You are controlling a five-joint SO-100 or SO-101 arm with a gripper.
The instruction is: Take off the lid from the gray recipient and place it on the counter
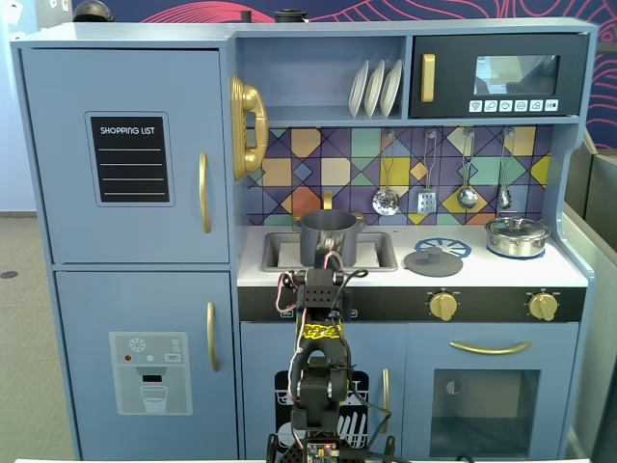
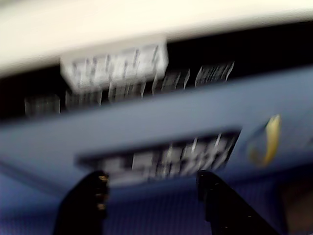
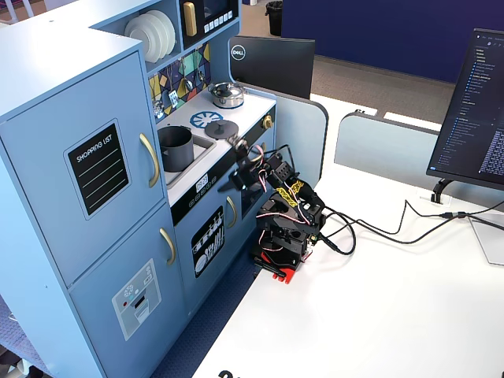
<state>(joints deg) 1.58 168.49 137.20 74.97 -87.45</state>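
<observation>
Your round dark-gray lid with the little knob (image 1: 433, 259) is lying flat on the white counter (image 1: 482, 270), just beside the printed blue burner circle (image 1: 444, 247). The matte gray pot (image 1: 329, 237) sits uncovered in the sink. Your gripper (image 2: 149, 193) is spread apart, holding nothing, down in front of the cabinet.

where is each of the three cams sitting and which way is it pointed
Fixed view, front: level with the toy kitchen, facing it square on; the arm rises at bottom centre, below the gray pot in the sink, with the lid on the counter.
Wrist view: rides on the gripper, blurred, looking at the blue cabinet front; both dark jaws show at the bottom, apart.
Fixed view, side: high and off to one side, looking down across the white desk at arm and kitchen.
Shared: both fixed views show arm, pot, lid.
</observation>
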